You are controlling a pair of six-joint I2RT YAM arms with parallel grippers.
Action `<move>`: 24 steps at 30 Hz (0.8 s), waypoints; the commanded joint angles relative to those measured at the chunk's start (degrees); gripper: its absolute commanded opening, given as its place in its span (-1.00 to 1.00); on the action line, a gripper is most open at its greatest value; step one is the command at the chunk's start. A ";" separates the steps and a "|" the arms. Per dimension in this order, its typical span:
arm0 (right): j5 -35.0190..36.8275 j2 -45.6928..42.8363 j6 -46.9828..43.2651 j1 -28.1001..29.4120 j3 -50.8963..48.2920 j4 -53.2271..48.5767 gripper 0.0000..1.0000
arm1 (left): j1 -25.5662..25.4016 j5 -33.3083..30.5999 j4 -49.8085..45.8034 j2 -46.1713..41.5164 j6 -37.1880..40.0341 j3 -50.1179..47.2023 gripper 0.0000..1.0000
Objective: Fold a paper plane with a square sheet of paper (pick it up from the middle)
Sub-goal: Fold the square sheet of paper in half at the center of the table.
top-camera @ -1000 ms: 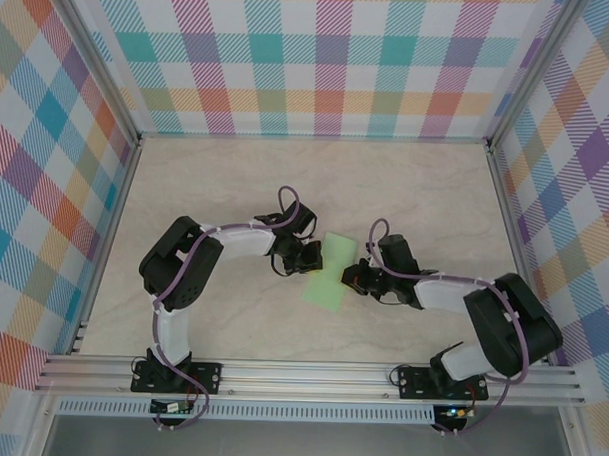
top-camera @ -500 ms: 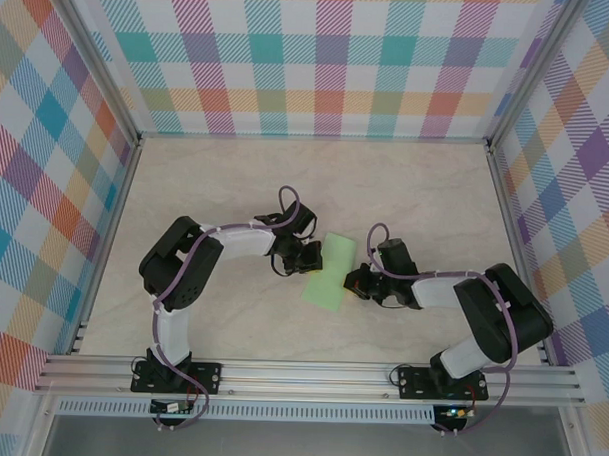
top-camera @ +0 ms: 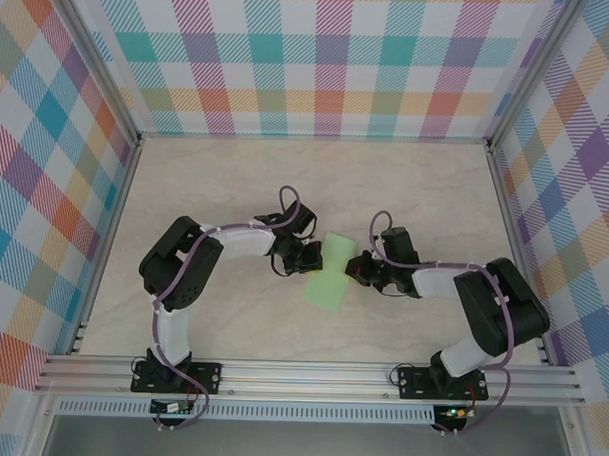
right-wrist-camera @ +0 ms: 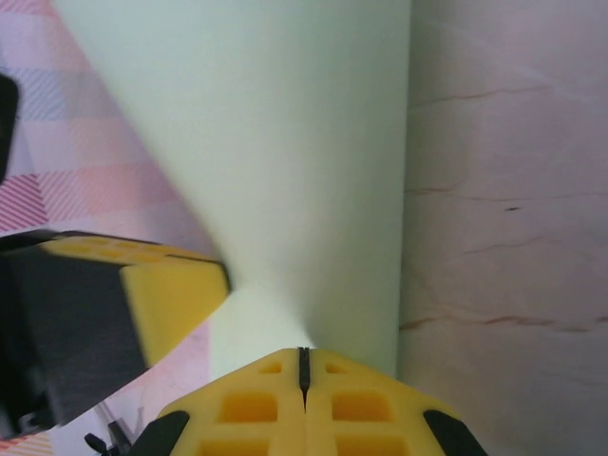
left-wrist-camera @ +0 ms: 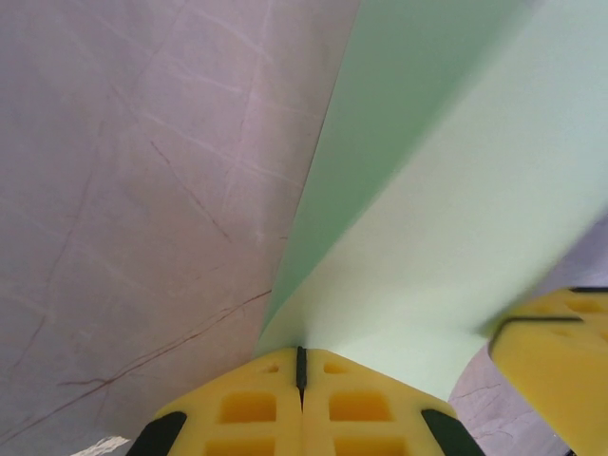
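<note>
Two sheet (top-camera: 328,274) edges pinched, left pincer (left-wrist-camera: 301,355), right pincer (right-wrist-camera: 304,355), open table (top-camera: 216,185)

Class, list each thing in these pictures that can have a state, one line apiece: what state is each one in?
The pale-green thin paper sheet: bent into two panels rather than lying flat, pinched at opposite edges.
The left tool, yellow-fingered: shut on one edge of the sheet.
The right tool, yellow-fingered: shut on the opposite edge of the sheet.
</note>
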 commanded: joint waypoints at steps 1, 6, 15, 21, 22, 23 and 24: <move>0.15 1.86 -1.64 -0.14 -1.24 0.93 -1.00 | -0.90 -1.77 -5.90 3.34 1.26 -1.35 -1.00; 0.60 1.53 -0.89 -0.16 -1.14 -0.49 -1.00 | -0.87 -1.85 -6.22 3.50 1.42 -1.00 -1.00; -2.55 -3.61 -2.59 -2.38 4.21 -3.01 -1.00 | -0.92 -1.91 -6.65 3.52 1.75 -1.02 -1.00; -4.59 2.71 -2.37 -3.79 5.33 -0.14 -1.00 | -0.86 -2.11 -6.97 3.26 1.78 -0.91 -1.00; -4.10 3.59 -2.55 -3.81 5.33 -0.14 -1.00 | -0.91 -2.10 -7.00 3.10 1.83 -0.98 -1.00; -3.66 4.39 -2.60 -3.88 5.19 -0.17 -1.00 | -0.84 -2.13 -6.99 3.17 1.80 -1.01 -1.00; -3.54 5.43 -2.60 -4.01 4.99 0.15 -1.00 | -0.89 -2.12 -6.98 3.17 1.81 -0.93 -1.00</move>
